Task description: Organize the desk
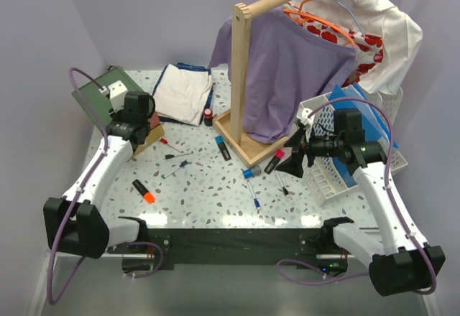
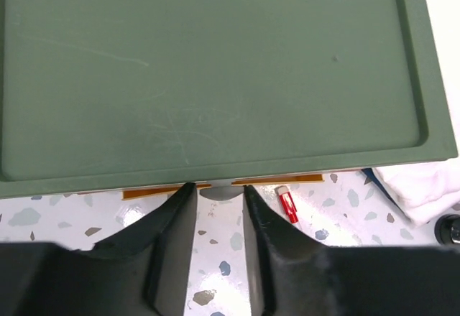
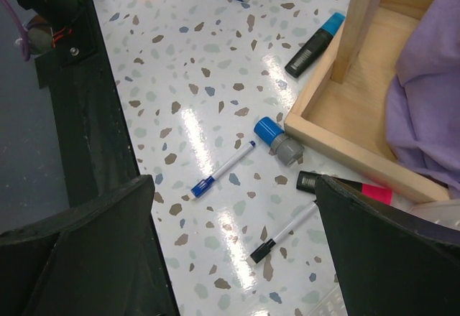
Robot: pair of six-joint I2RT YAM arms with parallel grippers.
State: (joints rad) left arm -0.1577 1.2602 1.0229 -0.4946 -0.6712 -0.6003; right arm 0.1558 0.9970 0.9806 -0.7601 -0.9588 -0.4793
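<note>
The desk (image 1: 208, 194) is a white terrazzo top strewn with pens and markers. My left gripper (image 1: 147, 126) is at the green-topped wooden drawer box (image 1: 108, 93). In the left wrist view its fingertips (image 2: 219, 187) close on either side of the box's small grey handle (image 2: 221, 191), under the green lid (image 2: 215, 72). My right gripper (image 1: 295, 151) hangs wide open and empty above the desk (image 3: 233, 187). Below it lie a blue-capped pen (image 3: 223, 169), a black-capped pen (image 3: 284, 233) and a blue-and-grey stamp (image 3: 279, 140).
A wooden clothes rack (image 1: 244, 79) with a purple shirt (image 1: 295, 72) stands at centre back, its base (image 3: 345, 115) beside the right gripper. A white basket (image 1: 359, 165) is at the right. Folded white cloth (image 1: 183, 93), an orange highlighter (image 1: 144, 191), a teal marker (image 1: 223, 147) and a red pen (image 2: 287, 205) lie about.
</note>
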